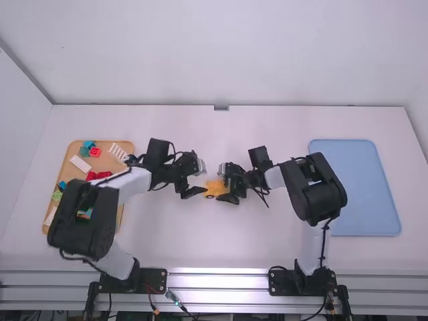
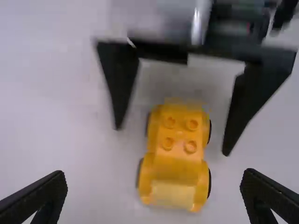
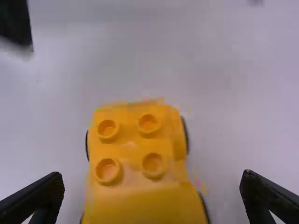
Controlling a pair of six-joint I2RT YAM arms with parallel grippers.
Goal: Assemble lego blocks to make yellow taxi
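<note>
Fingers spread wide, the left gripper (image 1: 202, 180) and right gripper (image 1: 225, 184) face each other over a white table (image 1: 200, 237), a yellow toy car (image 1: 214, 190) between them, four studs on its top. A wooden tray (image 1: 69, 155) of colored blocks lies at left, a blue tray (image 1: 361, 187) at right.

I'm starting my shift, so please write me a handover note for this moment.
Left gripper: fingers open, empty, facing the car.
Right gripper: fingers open around the car's far side, not gripping.
Yellow plastic toy car with dark wheels: on the table between the arms.
Loose coloured blocks: in the tan tray, left.
Done: wheeled base.
Left: probably topping its four bare studs.
</note>
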